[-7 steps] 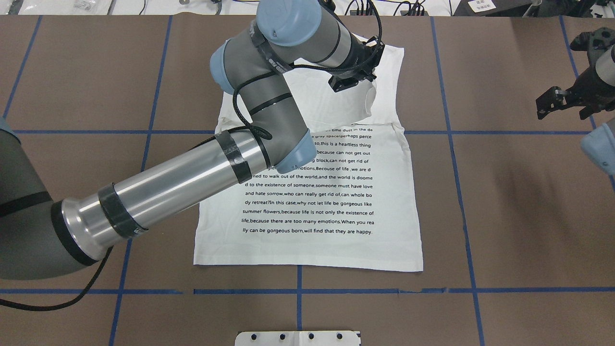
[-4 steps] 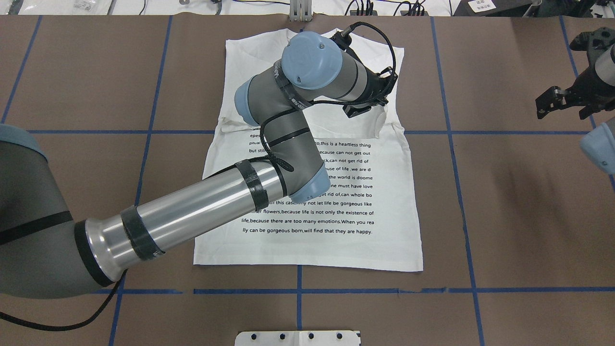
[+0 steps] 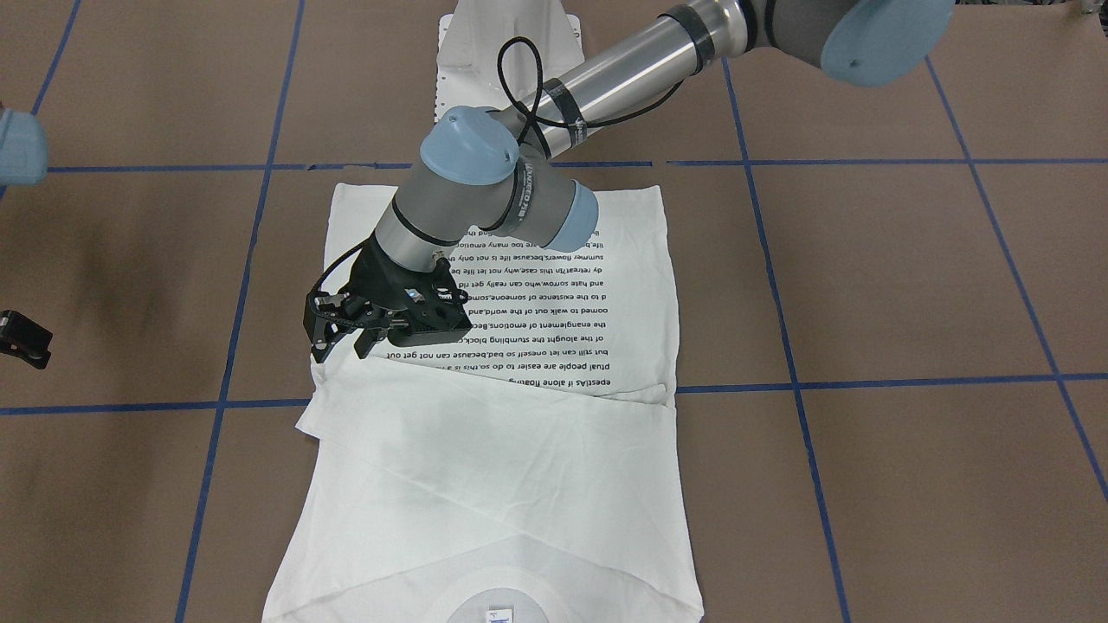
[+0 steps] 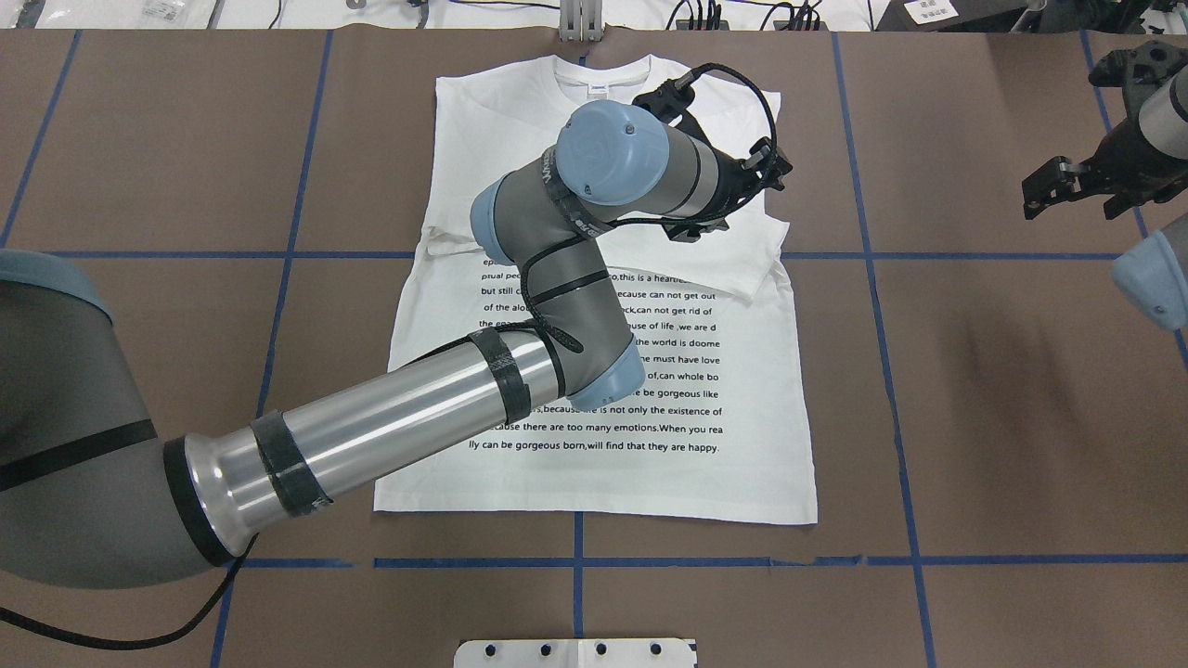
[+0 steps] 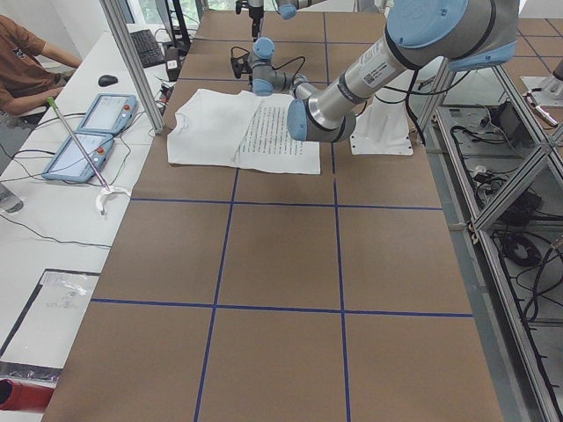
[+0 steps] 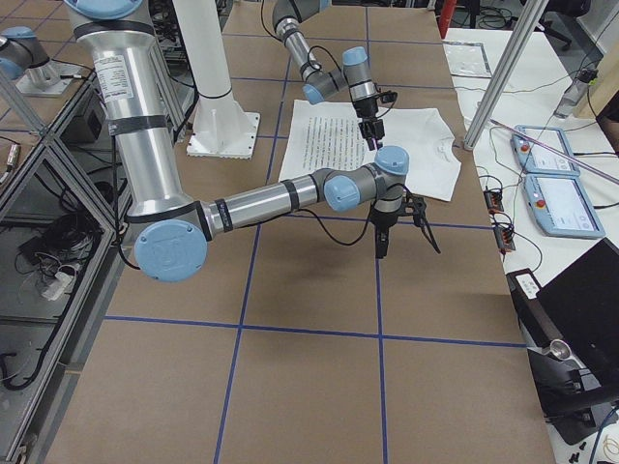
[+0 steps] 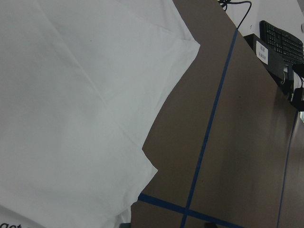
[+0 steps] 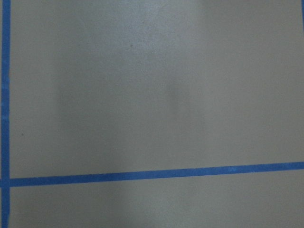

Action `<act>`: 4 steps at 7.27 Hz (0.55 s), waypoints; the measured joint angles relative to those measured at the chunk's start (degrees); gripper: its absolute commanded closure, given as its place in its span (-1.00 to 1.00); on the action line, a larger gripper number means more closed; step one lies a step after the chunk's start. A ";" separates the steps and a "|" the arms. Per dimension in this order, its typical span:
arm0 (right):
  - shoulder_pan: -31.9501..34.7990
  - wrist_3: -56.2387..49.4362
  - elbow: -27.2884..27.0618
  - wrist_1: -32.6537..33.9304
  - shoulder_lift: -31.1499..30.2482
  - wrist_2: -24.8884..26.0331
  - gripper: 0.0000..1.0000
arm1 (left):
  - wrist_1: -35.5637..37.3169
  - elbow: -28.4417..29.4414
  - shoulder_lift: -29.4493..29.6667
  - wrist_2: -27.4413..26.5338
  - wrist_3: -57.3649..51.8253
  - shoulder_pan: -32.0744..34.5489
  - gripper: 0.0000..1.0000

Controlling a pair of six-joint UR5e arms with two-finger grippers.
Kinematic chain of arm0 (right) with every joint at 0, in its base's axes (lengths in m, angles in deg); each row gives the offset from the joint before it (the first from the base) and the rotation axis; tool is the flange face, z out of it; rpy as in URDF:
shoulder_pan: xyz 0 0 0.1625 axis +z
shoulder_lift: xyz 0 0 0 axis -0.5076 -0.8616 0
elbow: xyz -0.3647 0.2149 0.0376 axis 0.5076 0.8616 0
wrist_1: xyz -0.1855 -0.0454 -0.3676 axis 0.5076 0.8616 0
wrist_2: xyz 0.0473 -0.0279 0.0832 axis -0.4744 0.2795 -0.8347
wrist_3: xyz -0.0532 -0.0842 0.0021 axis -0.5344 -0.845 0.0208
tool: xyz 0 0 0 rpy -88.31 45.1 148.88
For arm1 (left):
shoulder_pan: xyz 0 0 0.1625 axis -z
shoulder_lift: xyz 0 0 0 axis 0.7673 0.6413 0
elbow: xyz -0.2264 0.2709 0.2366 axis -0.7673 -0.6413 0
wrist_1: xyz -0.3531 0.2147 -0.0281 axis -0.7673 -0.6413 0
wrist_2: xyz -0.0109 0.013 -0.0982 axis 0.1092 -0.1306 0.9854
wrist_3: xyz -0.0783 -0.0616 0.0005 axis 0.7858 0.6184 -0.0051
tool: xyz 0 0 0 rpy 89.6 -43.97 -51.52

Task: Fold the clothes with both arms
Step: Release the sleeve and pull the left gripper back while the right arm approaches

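The white shirt (image 4: 603,464) lies flat on the brown table, with its black text toward me and its collar (image 4: 599,70) at the far edge. Plain white sleeve flaps are folded across its upper part (image 3: 485,450). My left gripper (image 3: 339,353) is open and empty. It hovers well above the folded flap's edge on the shirt's right side. The left wrist view shows white cloth (image 7: 71,118), bare table, a keyboard and cables. My right gripper (image 4: 1067,195) is open and empty. It hangs over bare table far to the shirt's right and also shows in the exterior right view (image 6: 404,246).
Blue tape lines (image 4: 872,278) grid the brown table. The white pedestal base (image 4: 575,652) stands at the near edge. Beyond the far edge are tablets (image 5: 97,114), cables and a seated person (image 5: 26,61).
My left arm has drawn back toward me and to the right. The lifted sleeve flap now lies flat across the shirt, free of the gripper. The right gripper has shifted slightly farther away.
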 measured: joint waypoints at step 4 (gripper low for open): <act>-5.11 10.83 -9.11 -2.55 -3.03 -0.21 -1.00 | 9.97 -15.77 -11.67 7.70 -12.13 4.68 -1.00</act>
